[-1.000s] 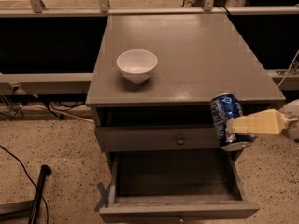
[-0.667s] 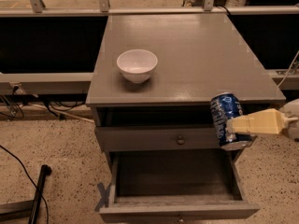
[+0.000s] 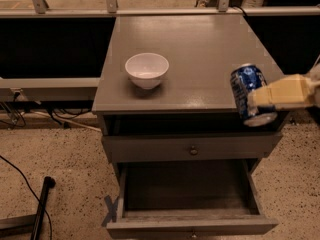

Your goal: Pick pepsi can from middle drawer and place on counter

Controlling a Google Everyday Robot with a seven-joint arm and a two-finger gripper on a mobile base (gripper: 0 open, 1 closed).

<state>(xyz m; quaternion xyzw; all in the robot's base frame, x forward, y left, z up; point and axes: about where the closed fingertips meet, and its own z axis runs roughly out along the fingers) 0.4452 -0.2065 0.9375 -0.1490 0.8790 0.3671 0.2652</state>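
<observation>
The pepsi can, dark blue with silver ends, hangs tilted in the air at the counter's front right corner, level with the counter's edge. My gripper comes in from the right and is shut on the can; one cream finger shows across its side. The counter is the broad grey cabinet top. The middle drawer is pulled out below, and its grey floor is bare.
A white bowl stands on the counter's left half. The top drawer front with a round knob is closed. A black pole and cables lie on the speckled floor at the left. A railing runs behind the cabinet.
My gripper has lifted the pepsi can from beside the top drawer front up to the level of the counter's edge, and slightly to the right.
</observation>
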